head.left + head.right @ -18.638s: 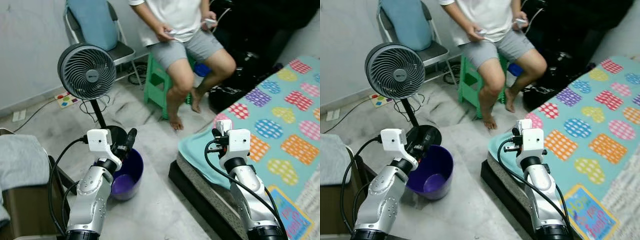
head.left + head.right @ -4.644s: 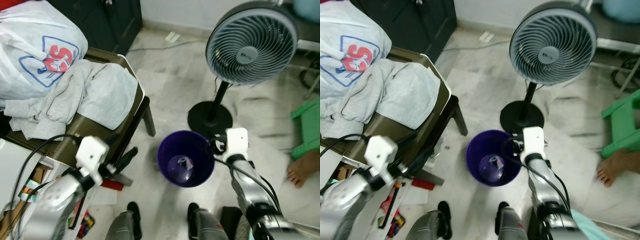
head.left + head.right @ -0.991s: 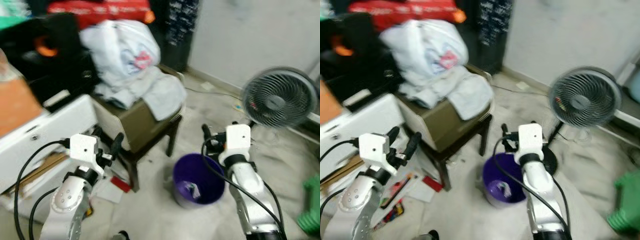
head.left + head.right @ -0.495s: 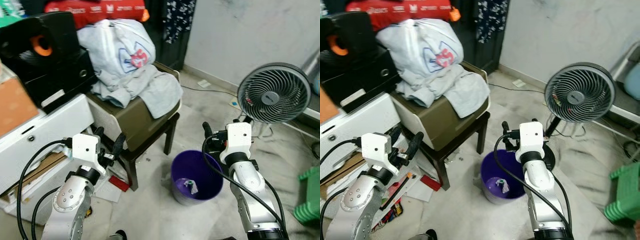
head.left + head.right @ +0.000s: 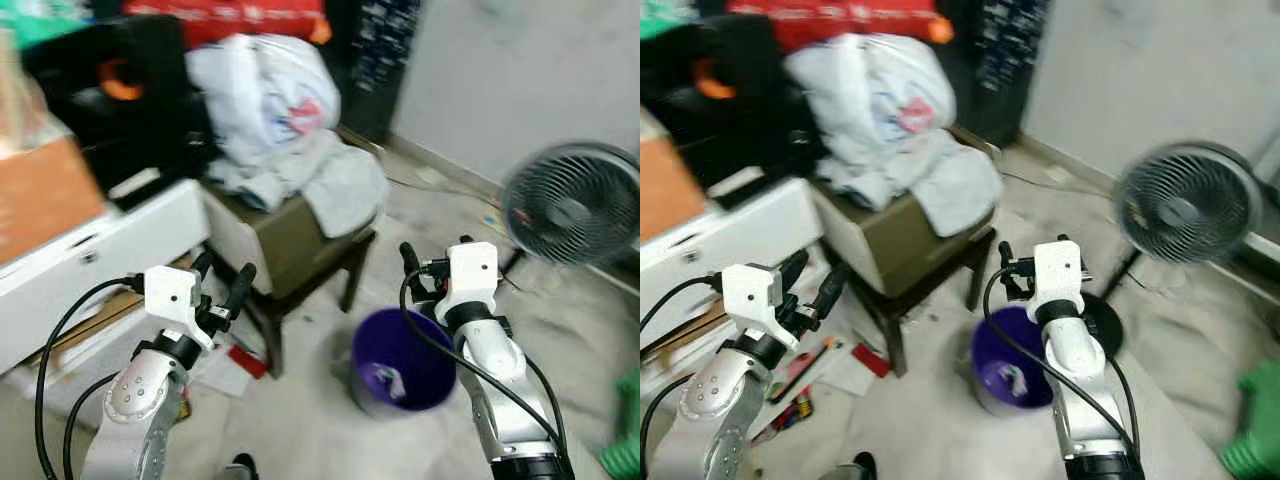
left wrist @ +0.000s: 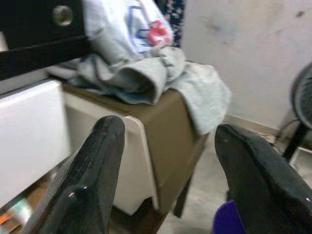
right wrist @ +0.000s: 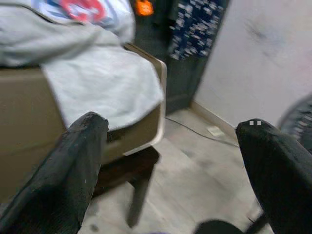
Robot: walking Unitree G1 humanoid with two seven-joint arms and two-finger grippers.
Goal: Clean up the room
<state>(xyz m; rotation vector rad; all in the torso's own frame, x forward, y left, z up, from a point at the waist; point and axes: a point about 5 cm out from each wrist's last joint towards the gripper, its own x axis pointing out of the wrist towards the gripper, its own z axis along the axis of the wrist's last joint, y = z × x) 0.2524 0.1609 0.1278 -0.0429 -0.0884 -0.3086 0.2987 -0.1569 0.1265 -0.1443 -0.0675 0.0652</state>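
A purple bin (image 5: 402, 360) stands on the floor with a small scrap of litter (image 5: 388, 381) at its bottom. My right gripper (image 5: 435, 252) is held high above the floor, well clear of the bin, open and empty. My left gripper (image 5: 222, 272) is open and empty too, held in front of a brown stool (image 5: 300, 235). Grey clothes (image 5: 330, 185) and a white plastic bag (image 5: 265, 85) are piled on the stool. In the left wrist view the open fingers (image 6: 92, 180) frame the stool (image 6: 165, 136) and the clothes (image 6: 146, 78). The right wrist view looks between its fingers (image 7: 68, 175) at the same clothes (image 7: 102, 83).
A standing fan (image 5: 575, 205) is behind the bin on the right. A white drawer unit (image 5: 90, 250) with black items on top lines the left. Red and paper litter (image 5: 250, 360) lies on the floor under the stool. A green stool (image 5: 628, 440) sits at the right edge.
The whole picture has shifted slightly to the right and blurred, so the camera has moved. Both arms hold the same pose with open fingers.
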